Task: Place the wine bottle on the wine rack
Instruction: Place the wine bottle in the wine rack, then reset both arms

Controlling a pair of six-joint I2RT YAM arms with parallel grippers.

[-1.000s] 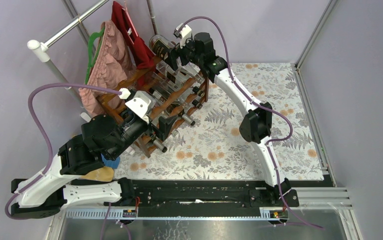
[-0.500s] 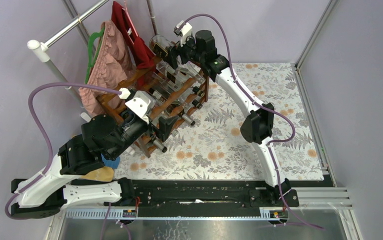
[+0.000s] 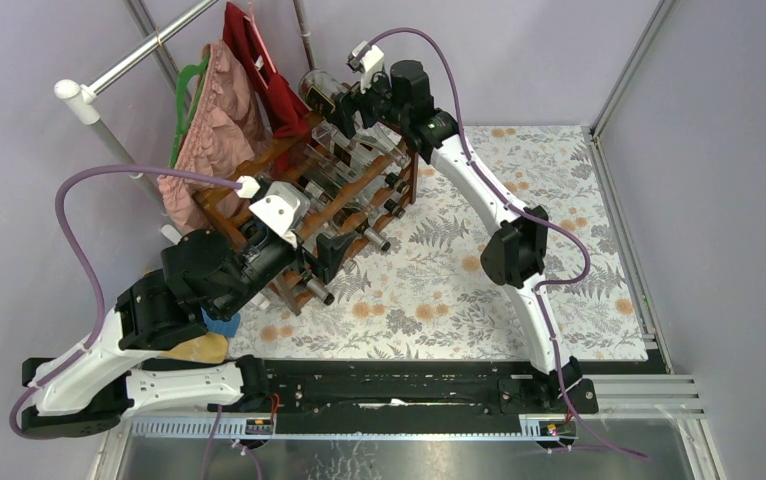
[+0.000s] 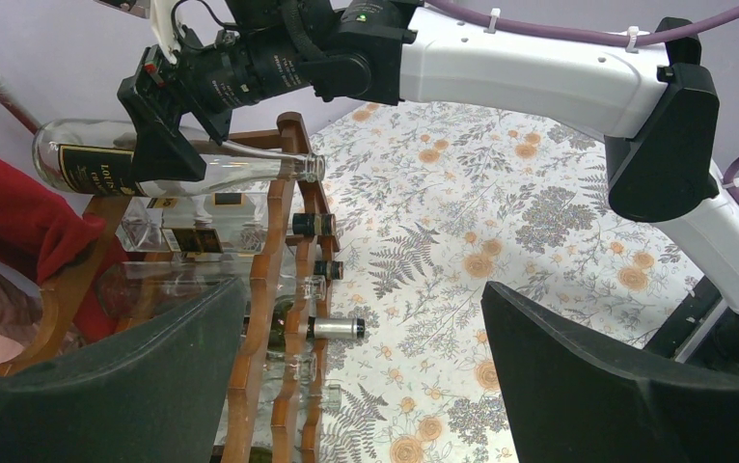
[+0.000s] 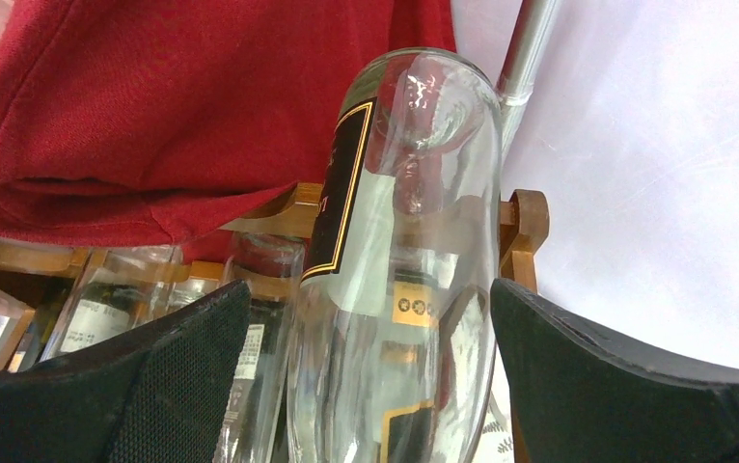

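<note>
Right arm's wrist crept slightly toward the top of the overhead frame over the last second; nothing else shifted. Right pincer [image 5: 366, 289] is spread wide, straddling the wine bottle [image 5: 395, 222], with a gap visible on its frame-left side, so not clamped. Bottle lies on its side on the top tier of the wine rack [image 3: 351, 200], upper centre of the overhead view. Left pincer [image 4: 364, 289] is open and empty, at the rack's lower-left end.

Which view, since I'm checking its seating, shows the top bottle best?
Left wrist: the bottle lies base to mouth along the rack's top tier. Right wrist shows only its base and label; the top view shows it small, partly hidden by the right arm.
</note>
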